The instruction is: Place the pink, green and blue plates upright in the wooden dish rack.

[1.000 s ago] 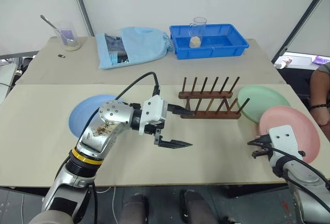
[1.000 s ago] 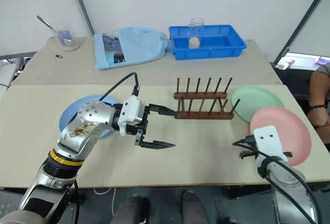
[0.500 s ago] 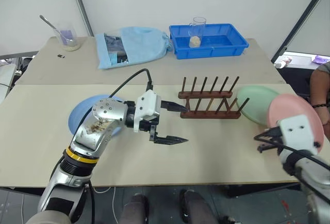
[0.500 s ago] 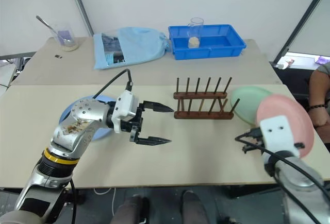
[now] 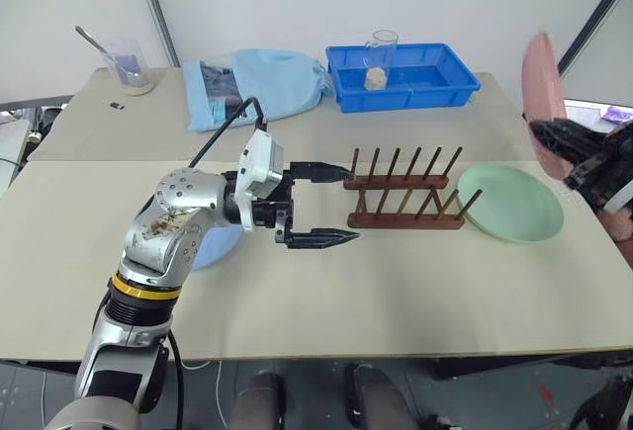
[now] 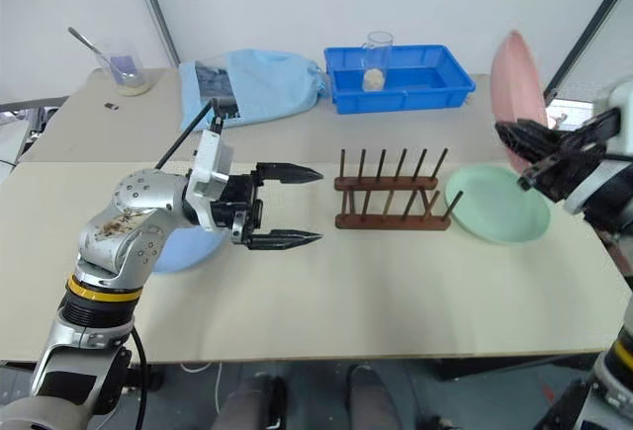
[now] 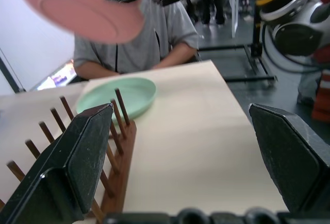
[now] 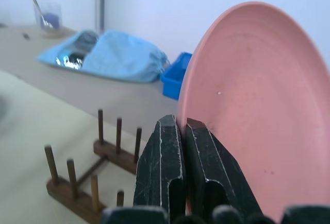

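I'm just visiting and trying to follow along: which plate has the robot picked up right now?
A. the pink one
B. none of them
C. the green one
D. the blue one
A: the right pincer is clamped on the rim of the pink plate, held up on edge in the air, while the green plate lies flat on the table beside the wooden dish rack.

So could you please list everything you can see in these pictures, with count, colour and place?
pink plate: 1, pale pink, held on edge in the air, right of the rack
green plate: 1, mint green, flat on the near table, right of the rack
blue plate: 1, light blue, flat, partly behind the left arm
wooden dish rack: 1, dark brown, mid-table, no plates in it
tray: 1, bright blue, far table, a clear cup inside
cloth bag: 1, light blue, far table
beaker with spoon: 1, clear, far left
person: 1, grey shirt, past the table's right end
left claw: open, beside the rack
right claw: shut on the pink plate
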Controlling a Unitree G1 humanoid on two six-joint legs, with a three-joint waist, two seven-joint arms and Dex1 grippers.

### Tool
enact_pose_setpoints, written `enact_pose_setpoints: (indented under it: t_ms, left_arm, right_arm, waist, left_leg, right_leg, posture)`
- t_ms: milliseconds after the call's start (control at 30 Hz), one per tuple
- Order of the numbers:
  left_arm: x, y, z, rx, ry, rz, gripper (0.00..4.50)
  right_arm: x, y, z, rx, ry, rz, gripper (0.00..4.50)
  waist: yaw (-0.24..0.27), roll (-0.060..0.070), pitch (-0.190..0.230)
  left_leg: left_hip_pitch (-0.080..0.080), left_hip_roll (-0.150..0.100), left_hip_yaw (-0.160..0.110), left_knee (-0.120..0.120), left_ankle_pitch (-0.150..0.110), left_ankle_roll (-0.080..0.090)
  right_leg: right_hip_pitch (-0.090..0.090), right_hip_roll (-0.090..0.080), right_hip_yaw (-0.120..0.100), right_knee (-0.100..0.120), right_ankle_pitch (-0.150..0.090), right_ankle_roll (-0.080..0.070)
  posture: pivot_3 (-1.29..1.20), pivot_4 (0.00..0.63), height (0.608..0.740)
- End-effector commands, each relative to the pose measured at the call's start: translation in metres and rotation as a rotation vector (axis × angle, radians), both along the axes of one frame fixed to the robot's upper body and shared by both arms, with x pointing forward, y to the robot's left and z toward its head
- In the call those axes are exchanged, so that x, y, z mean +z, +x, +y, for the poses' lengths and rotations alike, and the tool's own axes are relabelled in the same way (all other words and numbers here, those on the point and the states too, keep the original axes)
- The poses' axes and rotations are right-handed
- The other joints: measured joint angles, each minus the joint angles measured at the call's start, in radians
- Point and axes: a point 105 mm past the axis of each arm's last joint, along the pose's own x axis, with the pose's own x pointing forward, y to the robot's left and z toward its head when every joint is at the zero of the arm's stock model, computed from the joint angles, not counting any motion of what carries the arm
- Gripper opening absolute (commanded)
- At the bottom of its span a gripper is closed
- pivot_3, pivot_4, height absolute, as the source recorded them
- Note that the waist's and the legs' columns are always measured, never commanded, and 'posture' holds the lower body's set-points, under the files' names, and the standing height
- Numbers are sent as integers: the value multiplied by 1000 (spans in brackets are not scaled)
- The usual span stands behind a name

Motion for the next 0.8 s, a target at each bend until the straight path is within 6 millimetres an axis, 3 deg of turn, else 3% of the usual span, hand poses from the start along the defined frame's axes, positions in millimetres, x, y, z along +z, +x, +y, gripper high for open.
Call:
enact_pose_setpoints:
  t_ms: [33,200,433,800]
  left_arm:
    - [16,-10,-1,-14,-33,-58,4500]
    - [21,-13,0,-12,-47,-39,4500]
    - [25,-17,3,-15,-55,4,4500]
    - [28,-18,7,-35,-29,33,4500]
  right_arm:
    - [30,-4,-1,172,203,8,20]
    - [35,6,3,268,340,47,20]
    - [19,10,10,366,471,150,20]
    - [6,3,19,439,502,246,20]
  waist:
    - [-1,0,0]
    - [3,0,0]
    - [2,0,0]
    - [2,0,0]
  left_leg:
    - [0,0,0,0,0,0]
    - [-1,0,-2,0,0,0]
    - [-2,0,-1,1,0,0]
    - [-2,0,-2,1,0,0]
  right_leg:
    - [0,0,0,0,0,0]
    - [0,1,0,0,0,0]
    - [0,1,0,1,0,1]
    - [0,1,0,1,0,1]
  posture:
    - [0,150,720]
    - [0,150,720]
    - [0,150,720]
    - [0,150,720]
